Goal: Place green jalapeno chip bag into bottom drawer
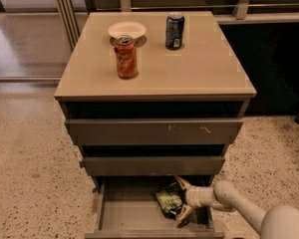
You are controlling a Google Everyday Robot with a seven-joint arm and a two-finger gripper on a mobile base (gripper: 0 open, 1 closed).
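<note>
The green jalapeno chip bag (168, 202) lies crumpled on the grey floor of the bottom drawer (124, 215), which is pulled out, right of its middle. My gripper (181, 198) reaches into the drawer from the right, at the bag's right end. Its two fingers are spread apart, one (182, 183) above the bag's edge and one (183, 212) below it. The gripper is open and the bag rests on the drawer floor.
The middle drawer (154, 165) and the scratched upper drawer (154, 131) are pulled out slightly above. On the cabinet top stand a red soda can (125, 57), a white bowl (126, 30) and a dark blue can (174, 31). Speckled floor surrounds the cabinet.
</note>
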